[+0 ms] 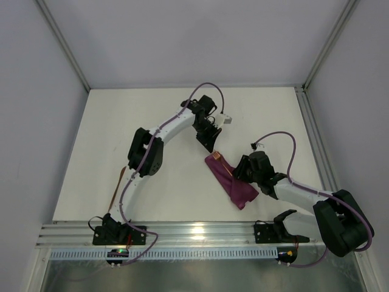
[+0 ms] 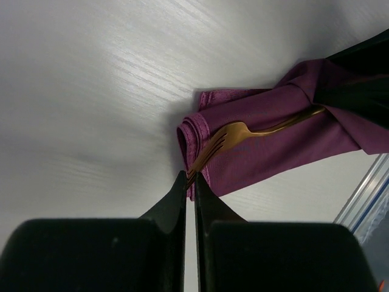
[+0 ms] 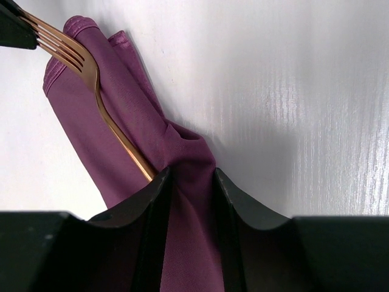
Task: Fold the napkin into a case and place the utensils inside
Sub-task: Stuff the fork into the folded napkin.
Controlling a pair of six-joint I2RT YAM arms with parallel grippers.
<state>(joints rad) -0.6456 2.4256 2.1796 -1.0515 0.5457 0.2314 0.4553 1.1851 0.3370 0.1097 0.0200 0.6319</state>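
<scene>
The white worktop (image 1: pixel 121 121) has all the action right of middle, closer to the near edge than the far one. That's where the case (image 1: pixel 234 188) lies, a narrow plum pouch running diagonally toward the near-right corner. The right fingers (image 3: pixel 159 194) are pinching a bunched-up fold of the cloth partway down it. I reckon that's to pin the pouch so it doesn't slide or come undone while something gets pushed in. The fork (image 2: pixel 243 130) lies lengthwise on top of the case. Its handle runs down to that pinched fold (can't tell if it's actually tucked under), and its tines stick out past the far end. The left fingers (image 2: pixel 181 188) are pressed together on the tine tips, looks like they're steering it in lengthwise. One more copper utensil (image 1: pixel 115 191) sits along the left edge toward the near-left corner, well apart, so I'd say the job's only partly done
</scene>
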